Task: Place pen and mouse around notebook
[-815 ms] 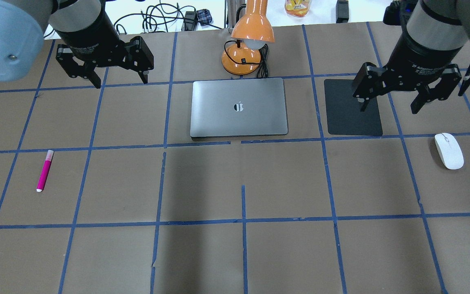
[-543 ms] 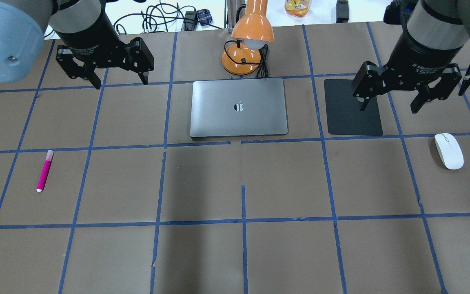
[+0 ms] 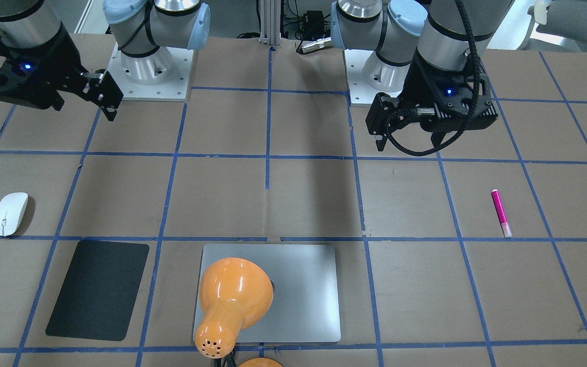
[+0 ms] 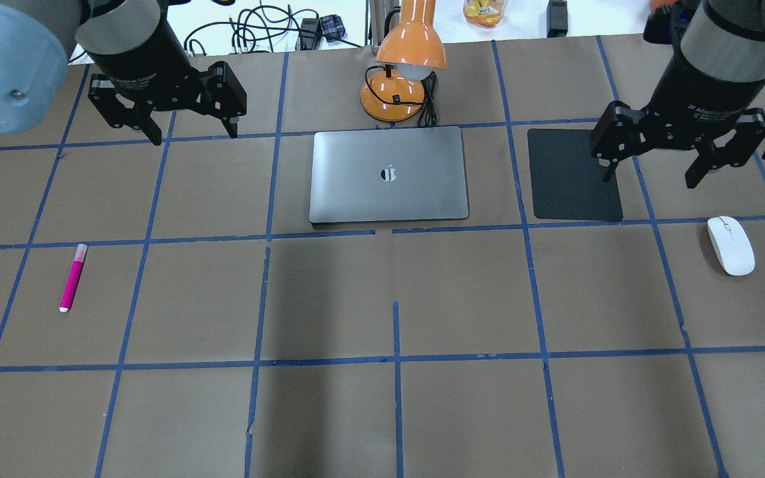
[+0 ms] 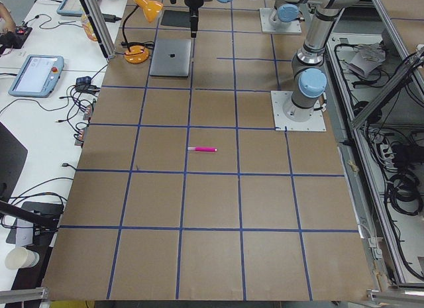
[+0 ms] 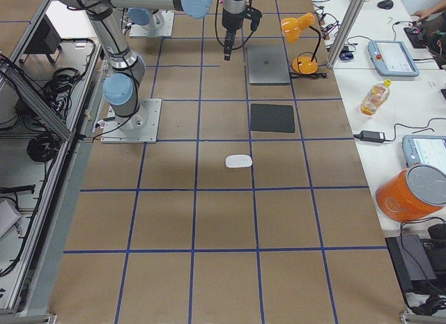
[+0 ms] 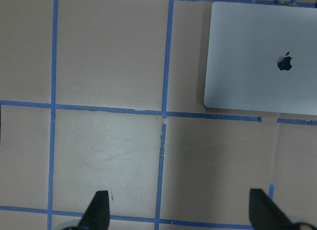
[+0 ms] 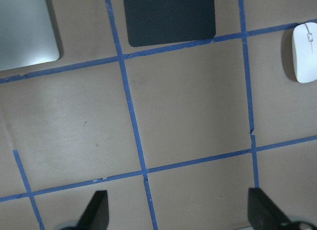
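The magenta pen [image 4: 72, 277] lies on the brown table at the left, well short of the silver notebook [image 4: 389, 174], which lies closed at the centre back. At the far right rests the white mouse [image 4: 730, 245]. My left gripper [image 4: 194, 136] hangs open and empty above the table, left of the notebook and far behind the pen. My right gripper [image 4: 649, 180] hangs open and empty, high between the black mat and the mouse. The left wrist view shows the notebook [image 7: 262, 57] at upper right. In the right wrist view the mouse [image 8: 306, 52] sits at the right edge.
A black mat [image 4: 575, 174] lies right of the notebook. An orange desk lamp [image 4: 402, 66] with a cord stands just behind the notebook, its shade leaning over the notebook's back edge. Blue tape lines grid the brown table. Cables and a bottle lie beyond the far edge.
My right gripper has shifted to the right and slightly toward the mouse. My left gripper has barely moved. Pen, mouse and notebook lie where they were.
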Robot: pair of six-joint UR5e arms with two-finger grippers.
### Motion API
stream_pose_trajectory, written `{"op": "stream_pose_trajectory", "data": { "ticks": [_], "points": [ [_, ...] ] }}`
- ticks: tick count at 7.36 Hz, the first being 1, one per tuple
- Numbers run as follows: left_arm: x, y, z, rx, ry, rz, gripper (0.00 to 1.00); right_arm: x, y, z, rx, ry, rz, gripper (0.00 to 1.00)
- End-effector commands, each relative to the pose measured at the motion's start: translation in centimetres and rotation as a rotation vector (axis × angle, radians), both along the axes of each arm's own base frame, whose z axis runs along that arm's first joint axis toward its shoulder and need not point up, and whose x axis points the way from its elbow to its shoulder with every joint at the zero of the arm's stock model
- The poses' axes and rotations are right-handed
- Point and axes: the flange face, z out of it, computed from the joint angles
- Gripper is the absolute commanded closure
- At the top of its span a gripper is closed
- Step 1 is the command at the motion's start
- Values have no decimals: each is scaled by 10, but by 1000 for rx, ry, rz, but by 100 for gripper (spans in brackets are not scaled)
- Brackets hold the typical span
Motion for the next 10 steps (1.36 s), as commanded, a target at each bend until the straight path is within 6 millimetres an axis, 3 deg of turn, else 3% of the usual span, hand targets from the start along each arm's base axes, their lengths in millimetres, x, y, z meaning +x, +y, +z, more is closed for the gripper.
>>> {"op": "stream_pose_trajectory", "data": {
  "ticks": [1, 2, 3, 4, 5, 6, 7, 9, 10],
  "points": [
    [71, -19, -50, 72, 12, 33, 0, -93, -11, -13, 22, -13, -137, 0],
    [99, -20, -90, 64, 15, -5, 0, -122, -29, -37, 42, 4, -122, 0],
    [138, -13, -129, 48, 2, -60, 0, -161, -42, -56, 76, 154, -27, 0],
    [191, 1, -167, 47, 7, -64, 0, -181, -52, -70, 78, 161, 4, 0],
    [245, 15, -190, 10, -6, -114, 0, -188, -62, -83, 71, 165, 17, 0],
    [280, 29, -215, 0, 47, -119, 0, -198, -79, -105, 66, 160, 100, 0],
    [310, 35, -245, -51, 81, -153, 0, -214, -96, -124, 14, 179, 116, 0],
    [350, 48, -297, -22, 98, -156, 0, -253, -91, -148, -7, 56, 210, 0],
    [361, 46, -308, 32, 66, -147, 0, -269, -89, -162, -34, 25, 180, 0]
  ]
}}
